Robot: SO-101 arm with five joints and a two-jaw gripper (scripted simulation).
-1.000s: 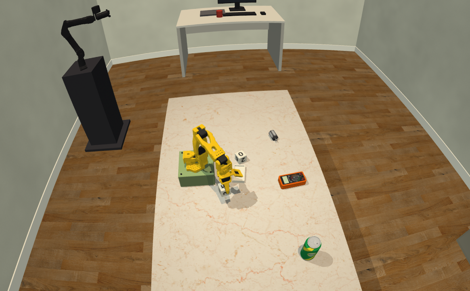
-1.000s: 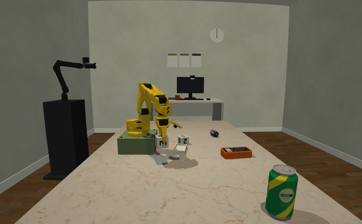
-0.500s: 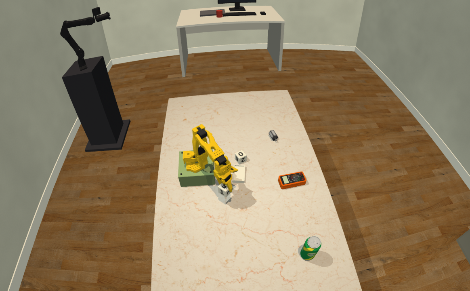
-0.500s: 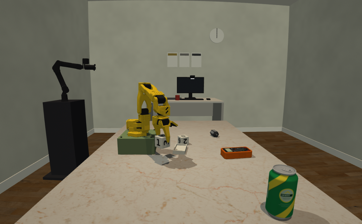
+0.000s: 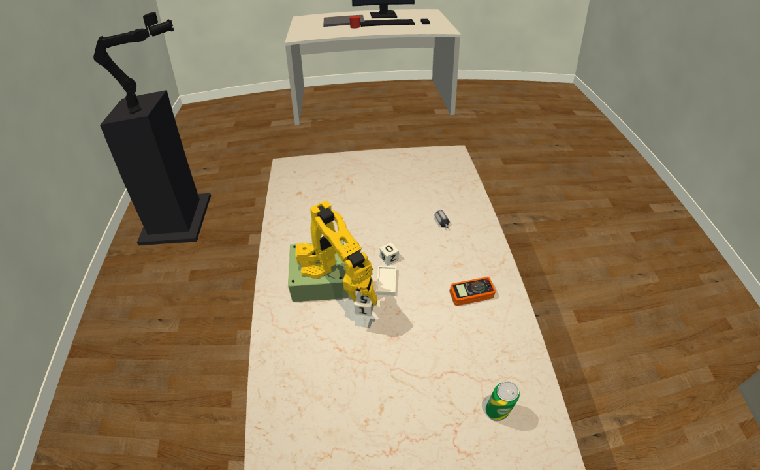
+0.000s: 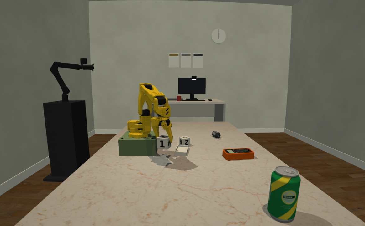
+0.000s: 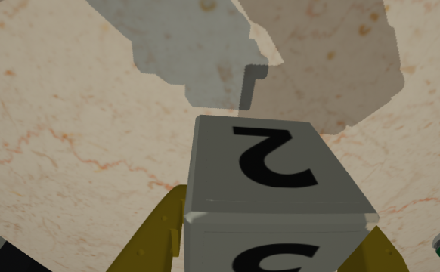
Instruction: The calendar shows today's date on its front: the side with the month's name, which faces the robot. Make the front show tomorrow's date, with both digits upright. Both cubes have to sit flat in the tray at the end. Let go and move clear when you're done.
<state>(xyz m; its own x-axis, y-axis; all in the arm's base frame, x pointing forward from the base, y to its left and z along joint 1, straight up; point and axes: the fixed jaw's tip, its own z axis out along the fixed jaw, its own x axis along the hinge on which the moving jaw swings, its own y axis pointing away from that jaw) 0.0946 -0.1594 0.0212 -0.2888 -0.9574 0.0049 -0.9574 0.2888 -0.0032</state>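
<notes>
My yellow gripper (image 5: 364,297) is shut on a white number cube (image 5: 363,305) and holds it a little above the table, just in front of the green base. In the exterior view this cube (image 6: 163,142) shows a 1 toward the camera. In the wrist view the cube (image 7: 277,189) fills the lower middle, with a 2 on its far face, between my two yellow fingers. The second cube (image 5: 389,252) sits on the table beyond the tray, with a 0 on top; it shows 9 and 2 in the exterior view (image 6: 184,140). The white tray (image 5: 386,279) lies empty beside my gripper.
An orange multimeter (image 5: 472,290) lies to the right of the tray. A small dark object (image 5: 441,218) lies farther back. A green can (image 5: 502,401) stands near the front right of the table. The green base block (image 5: 311,280) is behind my gripper.
</notes>
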